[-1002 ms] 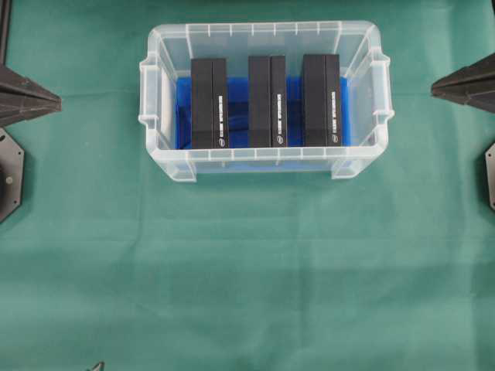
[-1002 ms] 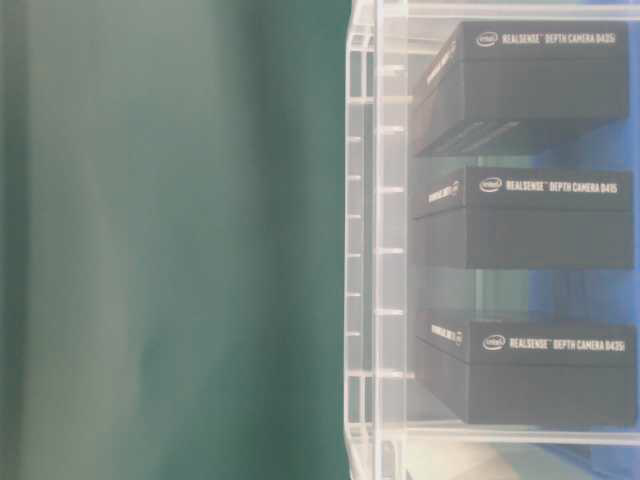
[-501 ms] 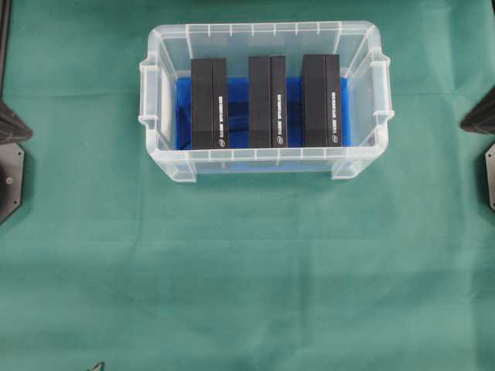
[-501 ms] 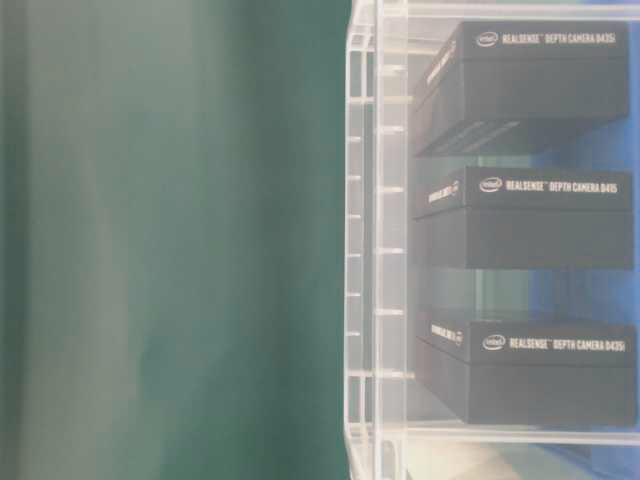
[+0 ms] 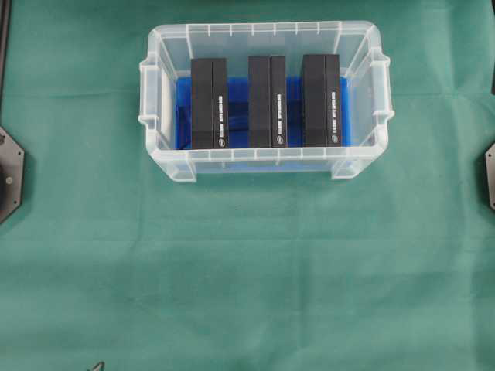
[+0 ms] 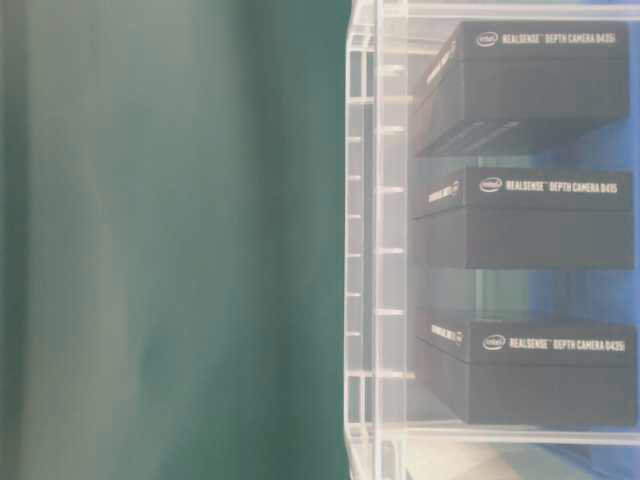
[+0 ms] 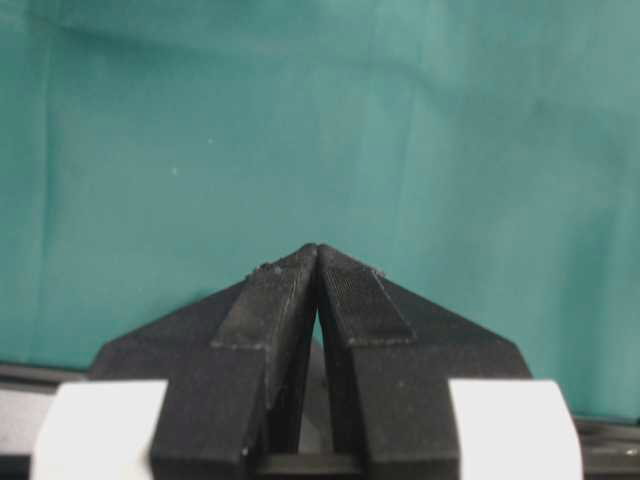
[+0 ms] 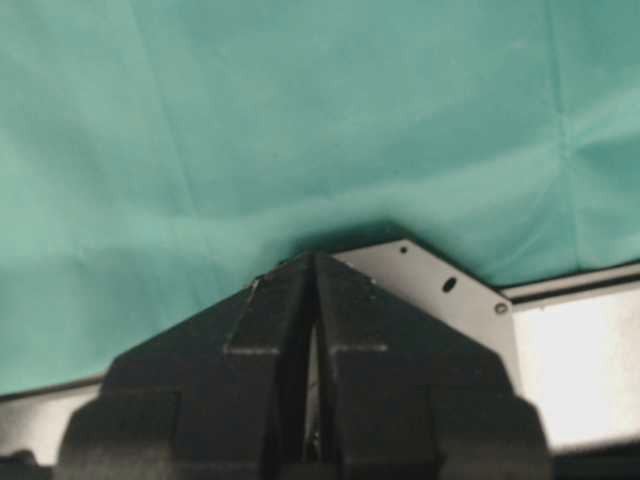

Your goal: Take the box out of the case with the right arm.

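Overhead, I see a clear plastic case (image 5: 266, 99) sitting on a green cloth (image 5: 247, 263), toward the far middle of the table. A bright blue sheet (image 5: 294, 89) lines its floor. Three black boxes stand side by side inside it, apart from one another: the left box (image 5: 209, 103), the middle box (image 5: 267, 101) and the right box (image 5: 320, 100). Each shows a strip of small white print along its top edge. All three are within the case walls; I cannot tell which of them is the one meant.

From my table-level camera, the case wall (image 6: 375, 240) fills the right side, and the same three boxes appear stacked up the picture, with white "RealSense Depth Camera" lettering legible on them.

Neither arm appears overhead; only black base plates (image 5: 9, 174) sit at the left and right edges.

Through the left wrist camera, the left gripper (image 7: 317, 250) points at bare green cloth, its two black fingers pressed together at the tips, holding nothing. Through the right wrist camera, the right gripper (image 8: 313, 256) is likewise closed tip to tip and empty, over cloth and a grey metal plate (image 8: 440, 290)
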Tool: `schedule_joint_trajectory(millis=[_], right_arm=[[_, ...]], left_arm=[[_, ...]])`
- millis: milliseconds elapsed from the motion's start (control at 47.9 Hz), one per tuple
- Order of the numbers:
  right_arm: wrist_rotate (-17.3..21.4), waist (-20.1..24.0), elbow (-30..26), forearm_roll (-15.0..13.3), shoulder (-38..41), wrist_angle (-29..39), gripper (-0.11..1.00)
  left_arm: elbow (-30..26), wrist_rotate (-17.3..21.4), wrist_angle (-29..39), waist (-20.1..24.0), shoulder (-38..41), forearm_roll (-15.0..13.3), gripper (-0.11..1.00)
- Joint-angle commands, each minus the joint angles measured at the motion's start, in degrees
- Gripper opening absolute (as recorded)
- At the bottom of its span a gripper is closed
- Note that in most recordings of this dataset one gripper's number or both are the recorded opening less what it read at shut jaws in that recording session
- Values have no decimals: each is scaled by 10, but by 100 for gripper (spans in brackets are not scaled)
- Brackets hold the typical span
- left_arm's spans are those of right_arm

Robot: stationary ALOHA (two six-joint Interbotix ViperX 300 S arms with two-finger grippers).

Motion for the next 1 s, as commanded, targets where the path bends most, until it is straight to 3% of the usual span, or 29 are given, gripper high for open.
schedule_joint_trajectory(millis=[0, 125, 230, 397, 418, 522, 606, 773, 981], right_arm=[[7, -1, -14, -1, 2, 1, 0], [66, -1, -14, -1, 10, 1, 0], [151, -2, -15, -10, 18, 2, 0], [330, -10, -15, -40, 23, 3, 0], [369, -12, -15, -44, 23, 3, 0], [498, -23, -15, -45, 22, 4, 0], [577, -24, -15, -45, 21, 9, 0], [617, -24, -14, -43, 21, 10, 0], [607, -52, -14, -68, 35, 4, 0]], left_arm=[[-15, 2, -1, -3, 2, -1, 0], [-15, 2, -1, -3, 2, -1, 0], [-15, 2, -1, -3, 2, -1, 0], [-15, 1, -1, -3, 2, -1, 0], [-15, 1, -1, -3, 2, -1, 0], [-14, 1, -1, -3, 2, -1, 0], [-15, 0, -1, -3, 3, -1, 0], [-15, 1, -1, -3, 3, -1, 0], [-14, 1, 2, -3, 3, -1, 0]])
